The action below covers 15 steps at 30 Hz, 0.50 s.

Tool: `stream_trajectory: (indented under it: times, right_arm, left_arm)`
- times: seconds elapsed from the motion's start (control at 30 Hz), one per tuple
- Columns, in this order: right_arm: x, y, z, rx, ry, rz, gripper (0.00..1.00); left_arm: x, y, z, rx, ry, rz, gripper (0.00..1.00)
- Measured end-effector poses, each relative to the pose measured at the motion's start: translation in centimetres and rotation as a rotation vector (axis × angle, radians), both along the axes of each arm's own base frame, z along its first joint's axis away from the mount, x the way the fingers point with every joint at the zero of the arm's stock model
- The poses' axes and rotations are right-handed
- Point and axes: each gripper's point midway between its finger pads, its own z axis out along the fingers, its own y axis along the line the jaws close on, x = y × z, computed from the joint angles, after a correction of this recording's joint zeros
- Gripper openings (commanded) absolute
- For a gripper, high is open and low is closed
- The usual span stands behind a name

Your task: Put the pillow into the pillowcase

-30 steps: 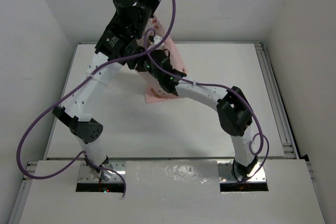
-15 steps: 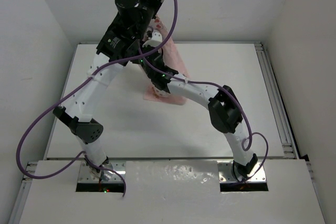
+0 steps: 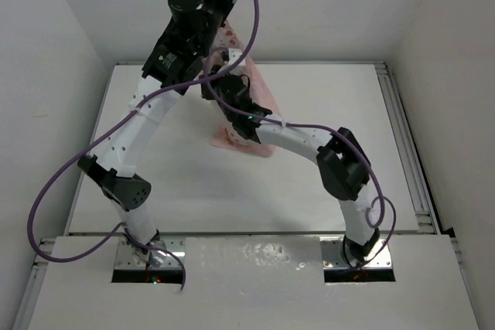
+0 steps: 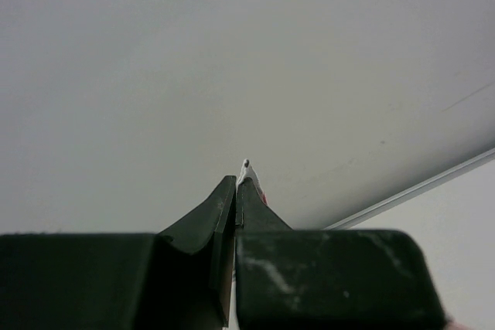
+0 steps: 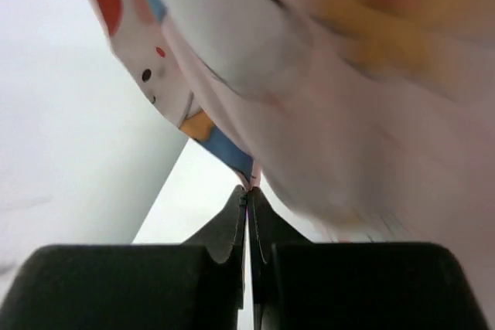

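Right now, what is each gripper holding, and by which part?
Both pinch the pillowcase: the left gripper its raised top edge, the right gripper an edge lower down.

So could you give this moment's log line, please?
left gripper: shut on pink bunny-print fabric pillowcase | right gripper: shut on pillowcase

Held the left arm high toward the far wall, left gripper (image 4: 237,185) pinched tight on a sliver of the pillowcase (image 5: 363,137). Stretched the right arm far and leftward, lower, right gripper (image 5: 247,191) closed, seemingly on the fabric's edge.
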Motion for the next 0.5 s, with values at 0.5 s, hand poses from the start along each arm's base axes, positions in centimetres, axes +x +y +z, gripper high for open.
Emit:
stream_trajectory:
  times: [0.5]
  right_arm:
    - [-6.2, -15.9, 6.7, -0.076, -0.12, 0.126, 0.28]
  left_arm:
    - [2.7, 7.4, -2.4, 0.047, 0.089, 0.144, 0.0]
